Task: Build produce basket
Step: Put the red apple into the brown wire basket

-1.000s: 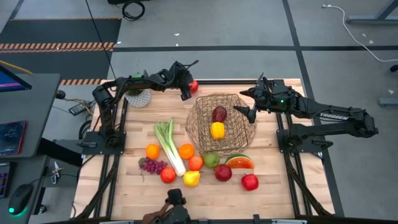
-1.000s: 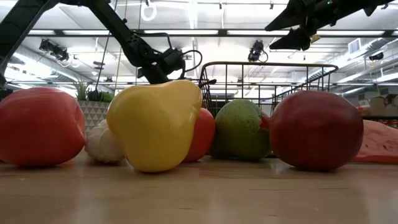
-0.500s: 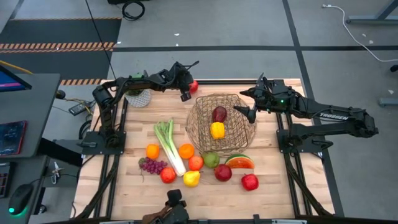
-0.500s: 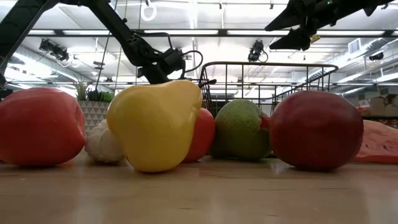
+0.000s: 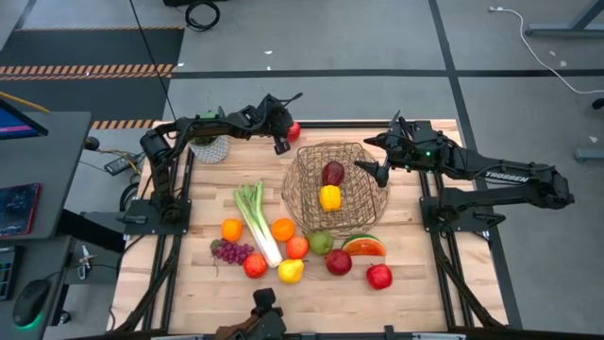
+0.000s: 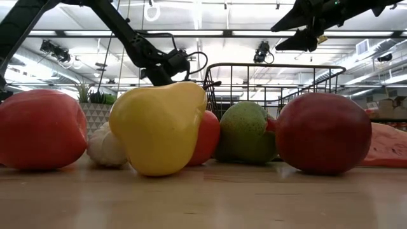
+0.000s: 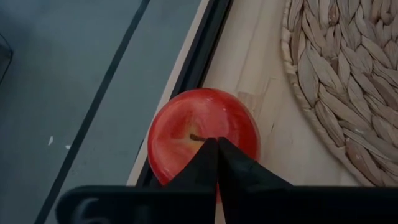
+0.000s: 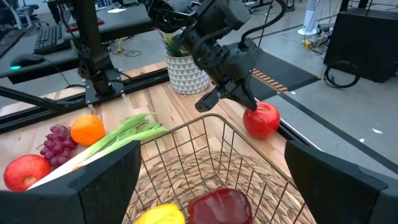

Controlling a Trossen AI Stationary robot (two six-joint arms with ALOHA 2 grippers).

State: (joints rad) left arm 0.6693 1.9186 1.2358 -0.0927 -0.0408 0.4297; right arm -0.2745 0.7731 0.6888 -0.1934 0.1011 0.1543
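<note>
Red apple approached beside the basket (image 5: pixel 336 187)

The left gripper (image 8: pixel 225 94) (jaws together) is poised over the apple (image 7: pixel 203 134); the right gripper (image 5: pixel 380 170), jaws apart, is held above the basket's rim.

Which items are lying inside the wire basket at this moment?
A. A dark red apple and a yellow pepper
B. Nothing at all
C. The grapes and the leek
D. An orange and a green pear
A: in the high view the basket holds only a dark red apple and a yellow pepper; the orange, green pear, grapes and leek lie on the table outside it.
</note>
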